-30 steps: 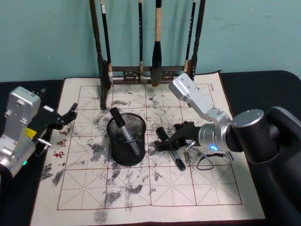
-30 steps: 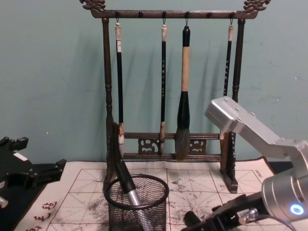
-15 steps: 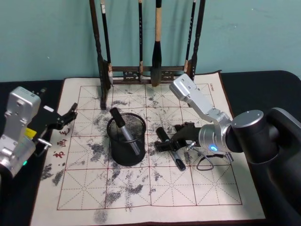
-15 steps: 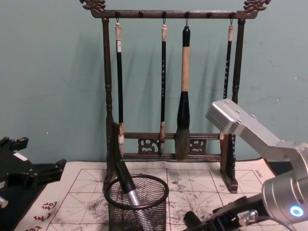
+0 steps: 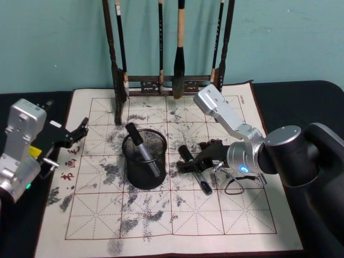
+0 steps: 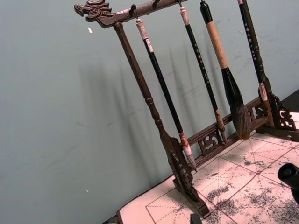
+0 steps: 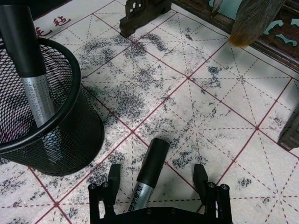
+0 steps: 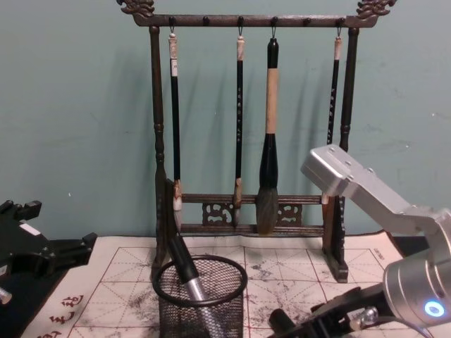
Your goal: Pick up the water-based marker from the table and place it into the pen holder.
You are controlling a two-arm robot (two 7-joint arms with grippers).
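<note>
Grasp step. Right gripper is low over felt mat, just right of pen holder. Jaws apart, one each side of water-based marker, which lies flat on mat near holder.

- Judgement: centre on barrel, close squarely, lift above solid rim, lower into free side; second marker already leans inside holder.
- Barrel round, smooth, silver with black cap; may roll.
- Holder is light black wire mesh; probably tips if knocked.
- Mat soft, red-gridded, ink-stained, on dark surface.
- Left gripper parked left of holder.
</note>
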